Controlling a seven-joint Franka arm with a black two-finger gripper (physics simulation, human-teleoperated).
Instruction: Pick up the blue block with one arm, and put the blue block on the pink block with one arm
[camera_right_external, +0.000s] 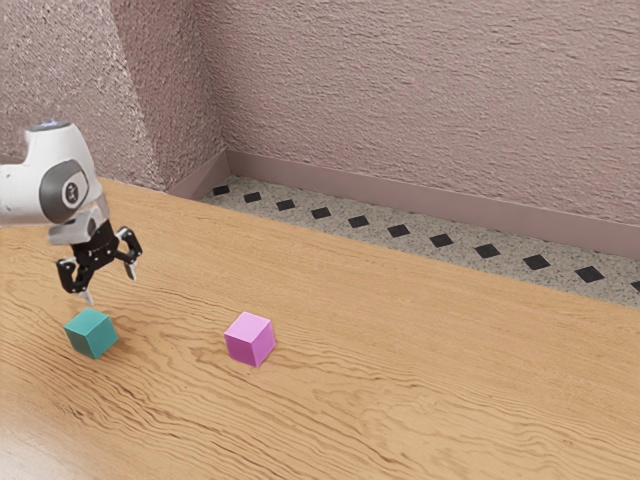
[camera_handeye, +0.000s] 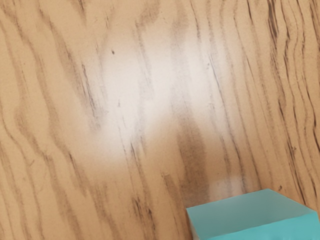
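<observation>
wood-grain table (camera_right_external: 400, 390), rough pinkish walls (camera_right_external: 420, 90); gripper (camera_right_external: 109, 285) apparently spread above blue block (camera_right_external: 91, 332).

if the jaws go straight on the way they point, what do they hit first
Probably the blue block just below. It sits off-centre in the wrist view, so the table beside it is possible.
</observation>
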